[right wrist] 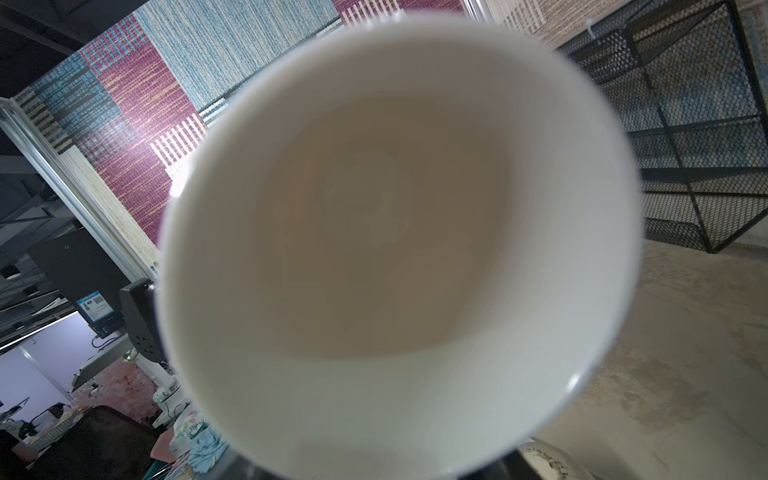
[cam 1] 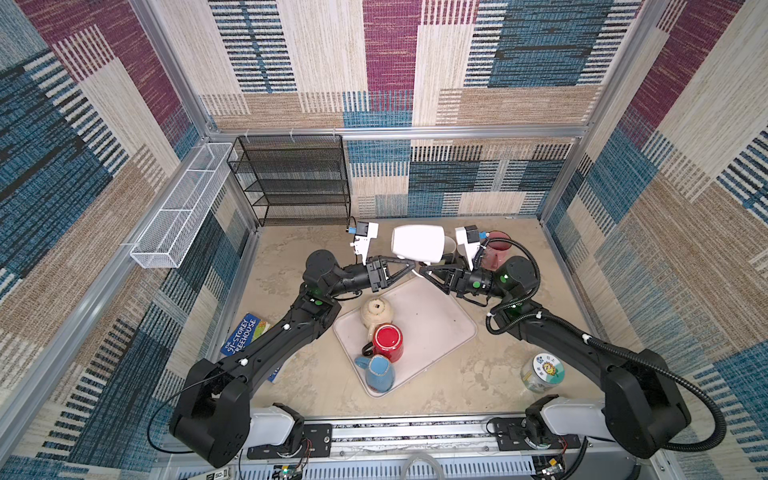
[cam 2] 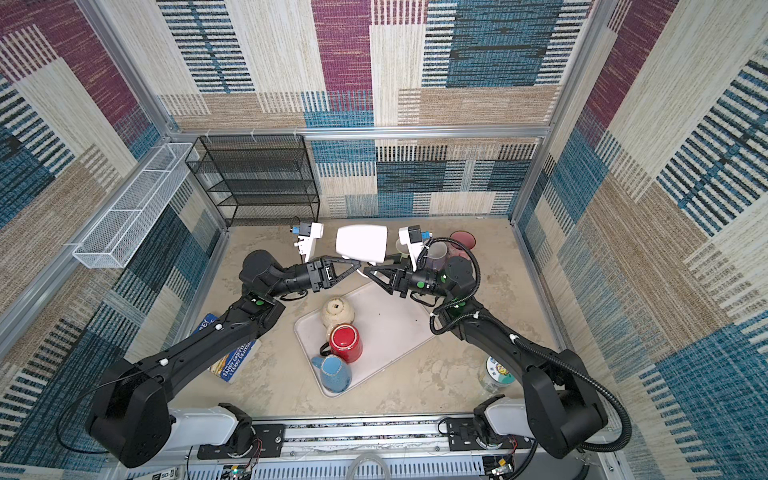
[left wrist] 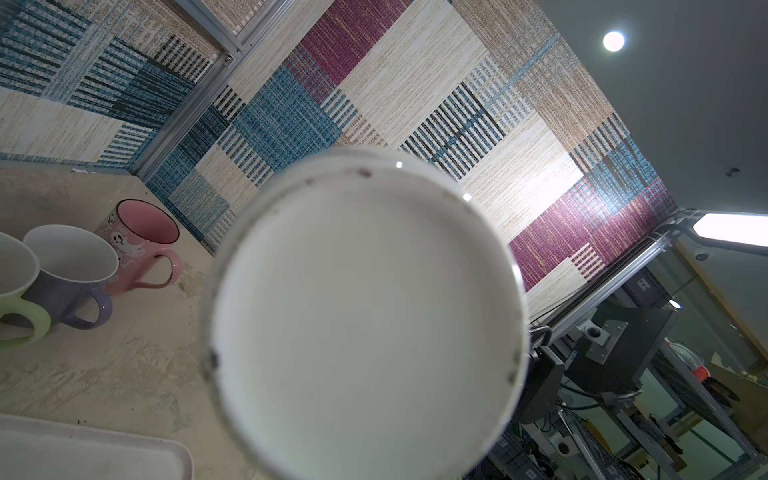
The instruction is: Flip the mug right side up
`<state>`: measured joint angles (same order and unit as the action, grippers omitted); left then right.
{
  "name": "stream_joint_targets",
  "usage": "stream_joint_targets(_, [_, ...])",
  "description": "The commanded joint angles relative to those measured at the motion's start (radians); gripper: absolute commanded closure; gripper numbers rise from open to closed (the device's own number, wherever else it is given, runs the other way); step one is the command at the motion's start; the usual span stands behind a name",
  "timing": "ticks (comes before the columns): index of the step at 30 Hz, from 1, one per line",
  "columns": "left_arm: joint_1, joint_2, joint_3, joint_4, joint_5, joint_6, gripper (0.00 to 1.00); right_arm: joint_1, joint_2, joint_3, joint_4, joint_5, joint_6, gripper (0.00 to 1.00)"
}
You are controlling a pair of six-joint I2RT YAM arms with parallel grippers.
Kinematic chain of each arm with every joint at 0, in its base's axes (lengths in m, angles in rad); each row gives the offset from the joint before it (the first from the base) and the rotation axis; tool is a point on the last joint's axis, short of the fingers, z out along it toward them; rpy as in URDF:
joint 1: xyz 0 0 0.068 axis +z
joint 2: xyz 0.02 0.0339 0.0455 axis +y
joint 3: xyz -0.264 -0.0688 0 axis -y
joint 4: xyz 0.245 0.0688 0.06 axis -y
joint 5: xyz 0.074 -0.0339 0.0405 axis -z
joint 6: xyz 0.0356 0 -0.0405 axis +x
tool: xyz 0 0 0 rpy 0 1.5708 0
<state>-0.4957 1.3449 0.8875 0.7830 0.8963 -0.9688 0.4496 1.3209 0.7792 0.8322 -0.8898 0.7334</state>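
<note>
Mug (cam 1: pixel 417 245): aloft past the tray's (cam 1: pixel 440 328) far corner, on its side.
Axis: level; base faces my left arm, mouth my right.
Left gripper (cam 1: pixel 409 266): clamped under the mug, I judge on its handle.
Right gripper (cam 1: pixel 424 271): just beside, under the mouth; its fingers are half open.

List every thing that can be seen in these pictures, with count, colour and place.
white mug: 1, white, in the air, on its side, at both grippers' tips
tray: 1, pale pink, table middle
cream mug, red mug, blue mug: 3, on tray, bottoms up
pink mug, purple mug, green-handled mug: 3, upright, back right
book: 1, blue, partly under left arm
jar: 1, clear, front right
shelf: 1, black mesh, back left
basket: 1, white wire, left wall
left gripper: 1, black, shut on white mug
right gripper: 1, black, by the mug, half open
</note>
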Motion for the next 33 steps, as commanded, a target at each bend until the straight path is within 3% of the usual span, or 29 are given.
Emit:
stream_joint_targets(1, [-0.001,0.011,-0.009,0.051,0.024,-0.003,1.0,0.002,0.008,0.014,0.099,0.007,0.036,0.51])
stream_joint_targets(5, [-0.001,0.023,-0.024,0.076,0.021,-0.009,1.0,0.003,0.009,0.011,0.119,0.02,0.05,0.61])
stream_joint_targets(12, [-0.002,0.056,-0.051,0.113,0.015,-0.014,1.0,0.003,0.0,-0.005,0.156,0.032,0.072,1.0])
stream_joint_targets(17, [-0.002,0.073,-0.069,0.144,0.003,-0.025,1.0,0.003,-0.023,-0.014,0.143,0.04,0.063,1.0])
stream_joint_targets(25, [0.0,-0.01,-0.067,-0.053,-0.052,0.111,0.54,0.003,-0.069,-0.033,0.056,0.074,-0.002,1.0])
stream_joint_targets(28, [-0.001,-0.078,-0.048,-0.255,-0.114,0.196,0.39,0.004,-0.092,-0.025,-0.03,0.099,-0.047,1.0])
stream_joint_targets(31, [0.0,-0.153,-0.032,-0.41,-0.175,0.277,0.18,0.003,-0.108,0.014,-0.214,0.165,-0.115,1.0])
stream_joint_targets(33, [0.0,-0.219,-0.029,-0.518,-0.231,0.331,0.14,0.003,-0.106,0.054,-0.344,0.208,-0.158,1.0])
